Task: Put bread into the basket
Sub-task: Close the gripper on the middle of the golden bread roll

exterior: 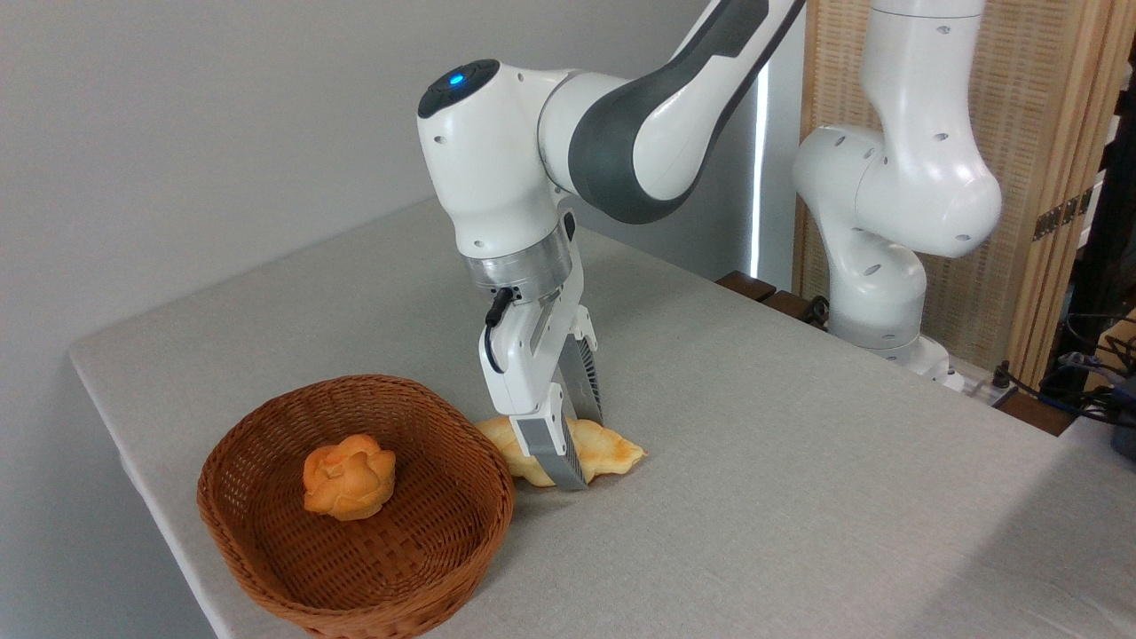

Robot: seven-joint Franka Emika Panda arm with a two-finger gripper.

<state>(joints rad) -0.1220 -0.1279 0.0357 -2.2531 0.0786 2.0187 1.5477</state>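
The bread [612, 451], a long pale golden loaf with pointed ends, lies flat on the table just right of the basket [266, 444], its left tip close to the braided rim. My gripper [584, 453] is down over the loaf's middle and straddles it. One finger stands at its near edge and the other at its far edge. The near finger hides that edge, so I cannot see whether the fingers press the loaf. The basket is round, brown and woven.
A small round orange knotted bun [349, 476] sits inside the basket. The table's front-left edge [160, 524] runs close by the basket. The arm's white base [887, 266] stands at the back right, with cables [1083, 390] beyond it.
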